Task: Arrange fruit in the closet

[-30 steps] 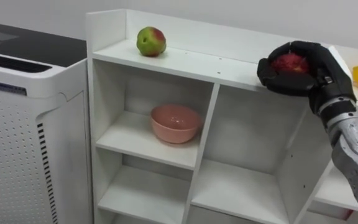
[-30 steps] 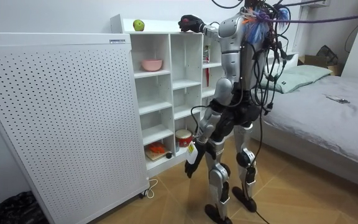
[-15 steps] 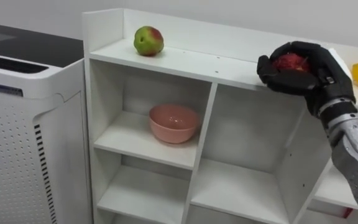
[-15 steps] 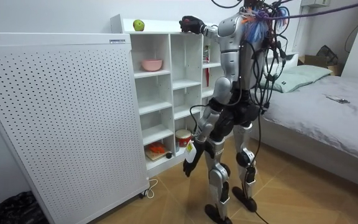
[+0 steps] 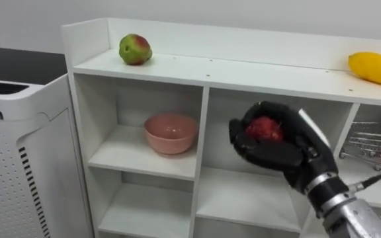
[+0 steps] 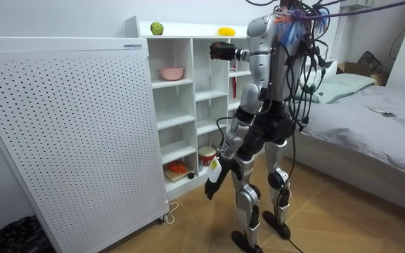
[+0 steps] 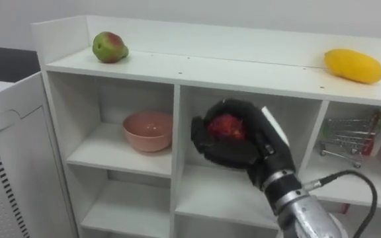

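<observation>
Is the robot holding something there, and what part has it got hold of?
A red fruit, cupped in its right hand, which curls round the sides; the top shows.

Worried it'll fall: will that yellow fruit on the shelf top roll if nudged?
Probably somewhat: the yellow fruit is rounded and smooth, lying lengthwise on the flat shelf top. Its elongated shape likely makes it wobble or pivot rather than roll far.

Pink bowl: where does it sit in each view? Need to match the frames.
Left eye view: pink bowl left of centre, in the upper-left compartment of the white shelf unit.
Right eye view: the bowl in the same compartment.
Room view: the bowl upper middle, small.
Shared landmark: the green-red fruit on the shelf top, above-left of the bowl.
</observation>
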### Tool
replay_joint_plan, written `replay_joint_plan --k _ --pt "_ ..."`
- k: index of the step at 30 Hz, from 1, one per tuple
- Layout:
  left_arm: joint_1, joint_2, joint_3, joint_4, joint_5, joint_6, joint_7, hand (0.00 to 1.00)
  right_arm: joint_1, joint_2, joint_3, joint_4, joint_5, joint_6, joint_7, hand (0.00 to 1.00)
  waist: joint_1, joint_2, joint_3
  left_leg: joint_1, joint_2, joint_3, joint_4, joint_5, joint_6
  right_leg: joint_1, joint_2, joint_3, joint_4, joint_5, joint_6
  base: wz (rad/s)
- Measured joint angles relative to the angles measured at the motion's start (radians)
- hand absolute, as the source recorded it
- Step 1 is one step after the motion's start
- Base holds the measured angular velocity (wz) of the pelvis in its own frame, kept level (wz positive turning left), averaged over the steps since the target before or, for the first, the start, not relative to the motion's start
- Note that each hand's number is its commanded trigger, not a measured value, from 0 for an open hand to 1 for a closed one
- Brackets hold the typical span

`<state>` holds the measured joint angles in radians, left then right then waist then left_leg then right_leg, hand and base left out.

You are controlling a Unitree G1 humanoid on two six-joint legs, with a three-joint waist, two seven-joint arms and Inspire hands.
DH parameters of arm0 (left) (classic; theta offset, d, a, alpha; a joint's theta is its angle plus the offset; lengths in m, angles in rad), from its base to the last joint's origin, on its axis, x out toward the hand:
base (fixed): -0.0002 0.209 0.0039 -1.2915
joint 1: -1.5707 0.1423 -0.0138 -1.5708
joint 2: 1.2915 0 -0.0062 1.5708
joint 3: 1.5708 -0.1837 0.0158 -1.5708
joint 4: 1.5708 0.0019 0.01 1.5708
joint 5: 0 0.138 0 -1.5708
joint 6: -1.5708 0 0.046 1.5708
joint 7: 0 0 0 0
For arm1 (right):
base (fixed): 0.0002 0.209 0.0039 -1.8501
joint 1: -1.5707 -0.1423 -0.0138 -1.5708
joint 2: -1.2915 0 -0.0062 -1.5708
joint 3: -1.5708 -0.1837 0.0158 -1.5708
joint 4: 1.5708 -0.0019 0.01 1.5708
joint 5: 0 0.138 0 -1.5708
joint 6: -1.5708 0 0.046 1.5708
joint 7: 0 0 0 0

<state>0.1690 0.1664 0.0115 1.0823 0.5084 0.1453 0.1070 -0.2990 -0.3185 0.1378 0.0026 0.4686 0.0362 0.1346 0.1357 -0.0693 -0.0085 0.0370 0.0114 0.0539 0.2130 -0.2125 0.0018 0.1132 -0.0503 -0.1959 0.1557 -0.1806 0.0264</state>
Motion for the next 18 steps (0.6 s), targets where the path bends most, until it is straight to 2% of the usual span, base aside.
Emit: replay_joint_plan --k 5,8,9,11,12,15,18 --pt "-0.03 0.004 -0.038 0.023 -0.037 -0.003 0.017 0.0 0.007 0.029 0.055 0.081 0.049 -0.003 0.012 1.0 0.0 -0.003 0.0047 -0.055 -0.001 -0.01 0.029 0.001 0.002 -0.04 -0.002 -0.008 0.001 0.003 -0.005 0.06" --pt "-0.069 0.003 -0.06 0.04 -0.051 -0.003 0.023 0.0 0.006 0.075 0.066 0.191 0.104 -0.003 0.021 1.0 0.001 -0.001 0.0102 -0.117 0.001 -0.016 0.056 0.002 0.003 -0.097 -0.002 -0.016 0.02 0.004 -0.006 0.08" --pt "-0.083 0.0 -0.078 0.053 -0.072 -0.003 0.034 0.0 0.005 0.093 0.068 0.248 0.133 -0.003 0.023 1.0 0.0 0.005 0.0159 -0.137 0.001 -0.019 0.063 0.005 0.006 -0.116 -0.003 -0.018 0.023 0.006 -0.009 0.08" --pt "-0.103 -0.003 -0.104 0.059 -0.099 -0.002 0.043 0.0 0.005 0.118 0.07 0.343 0.16 -0.001 0.02 1.0 0.0 0.009 0.0186 -0.166 0.0 -0.019 0.072 0.007 0.009 -0.147 -0.006 -0.019 0.039 0.006 -0.009 0.03" --pt "-0.105 -0.003 -0.118 0.059 -0.126 -0.004 0.049 0.0 0.005 0.128 0.07 0.383 0.16 0.0 0.013 1.0 0.001 0.018 0.0242 -0.195 0.0 -0.019 0.084 0.008 0.01 -0.178 -0.008 -0.019 0.057 0.006 -0.009 0.0" --pt "-0.14 -0.003 -0.132 0.07 -0.184 -0.015 0.067 0.0 -0.01 0.128 0.058 0.488 0.204 0.0 -0.003 1.0 -0.002 0.032 0.0327 -0.276 -0.004 -0.026 0.112 0.016 0.016 -0.261 -0.016 -0.023 0.093 0.006 -0.008 0.03" --pt "-0.143 -0.003 -0.143 0.078 -0.248 -0.025 0.086 0.0 -0.054 0.129 0.035 0.623 0.283 0.0 -0.025 1.0 -0.004 0.042 0.0385 -0.328 -0.007 -0.025 0.132 0.02 0.021 -0.324 -0.024 -0.024 0.136 0.005 -0.007 -0.02"
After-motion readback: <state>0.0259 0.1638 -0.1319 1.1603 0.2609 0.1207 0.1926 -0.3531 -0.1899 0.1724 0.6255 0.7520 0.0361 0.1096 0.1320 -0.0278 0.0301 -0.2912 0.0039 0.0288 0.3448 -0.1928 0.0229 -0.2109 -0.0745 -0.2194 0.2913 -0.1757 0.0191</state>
